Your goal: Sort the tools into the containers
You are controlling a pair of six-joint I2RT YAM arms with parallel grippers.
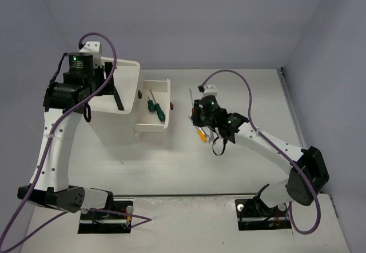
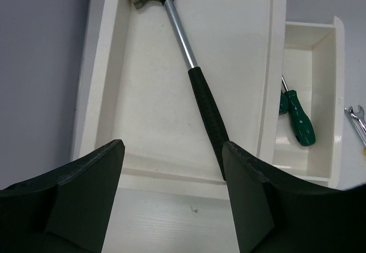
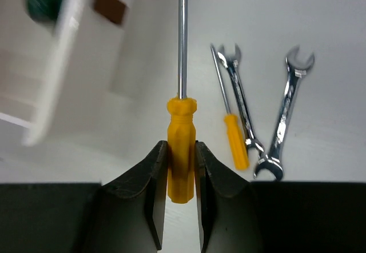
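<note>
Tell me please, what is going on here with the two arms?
The robot is sorting tools into a white cabinet. The right gripper has its fingers closed on a yellow screwdriver; a smaller yellow screwdriver and two wrenches lie on the table nearby. The left gripper hovers open over the top tray, where the hammer lies. A green screwdriver is in the open drawer.

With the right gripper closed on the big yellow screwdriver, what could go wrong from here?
1. The right gripper pinches the large yellow screwdriver only at the handle's butt end, so its long shaft may swing or slip out.
2. That protruding shaft could hit the wall of the open drawer on the way in.
3. The smaller screwdriver and wrenches lie close beside it and might get knocked.
</note>
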